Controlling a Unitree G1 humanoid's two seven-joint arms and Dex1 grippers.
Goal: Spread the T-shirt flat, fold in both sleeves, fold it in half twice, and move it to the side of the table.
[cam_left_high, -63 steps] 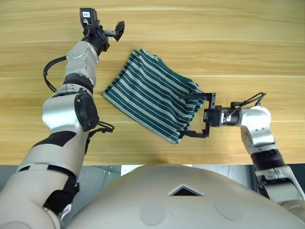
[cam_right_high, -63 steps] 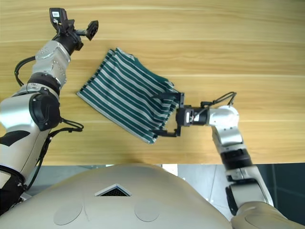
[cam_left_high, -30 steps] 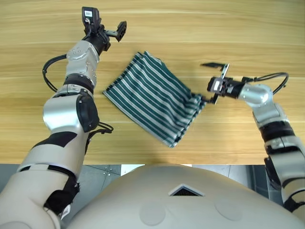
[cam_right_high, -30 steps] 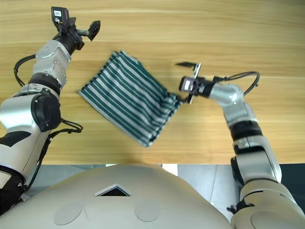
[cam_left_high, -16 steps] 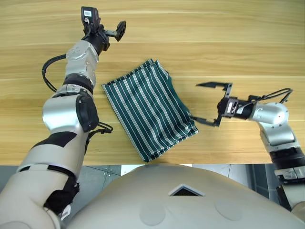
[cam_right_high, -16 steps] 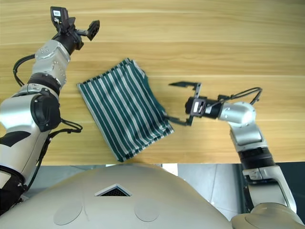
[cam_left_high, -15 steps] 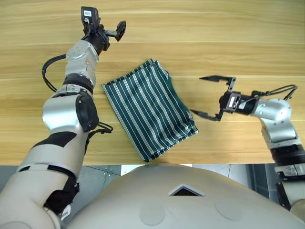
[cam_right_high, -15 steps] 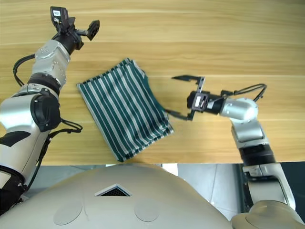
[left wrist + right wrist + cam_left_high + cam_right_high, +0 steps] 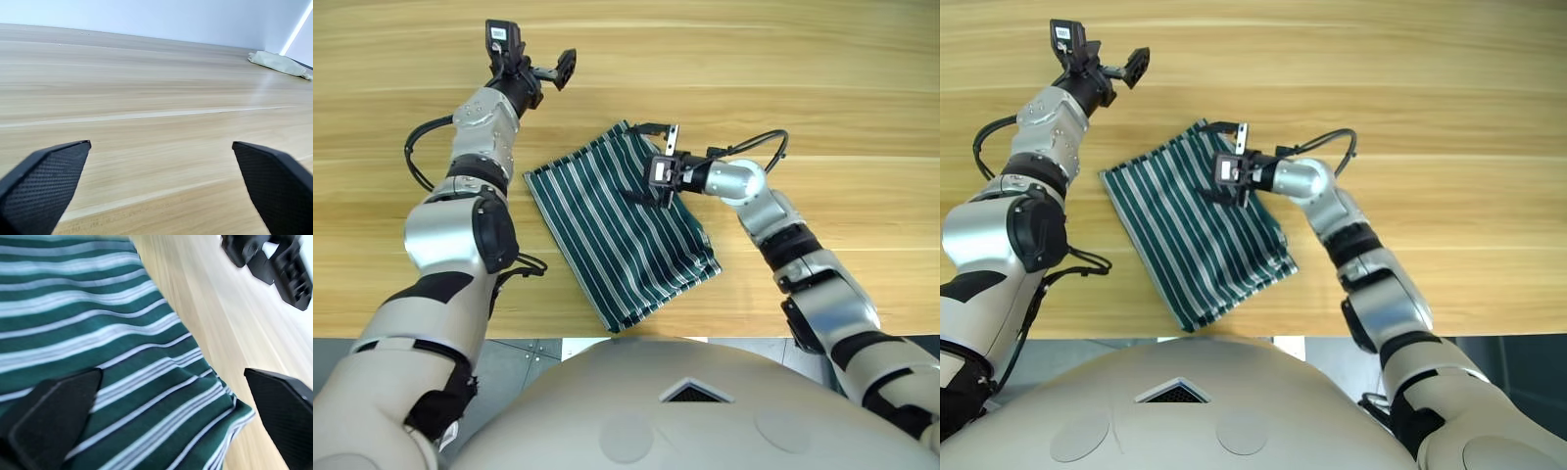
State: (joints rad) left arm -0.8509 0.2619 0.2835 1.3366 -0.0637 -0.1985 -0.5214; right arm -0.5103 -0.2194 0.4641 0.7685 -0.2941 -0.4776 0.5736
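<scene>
T-shirt (image 9: 622, 230), folded and striped, lay on the wooden surface (image 9: 822, 78) near its front edge. Right jaws hung spread over its far part; left jaws gaped well apart from it.

Light wooden counter (image 9: 822, 78), its grain running left to right. A folded green T-shirt (image 9: 607, 245) with white stripes lies flat on it, left of centre and turned askew, one corner close to the near edge. A pale crumpled cloth (image 9: 279, 63) lies on the counter, far off by its edge.
</scene>
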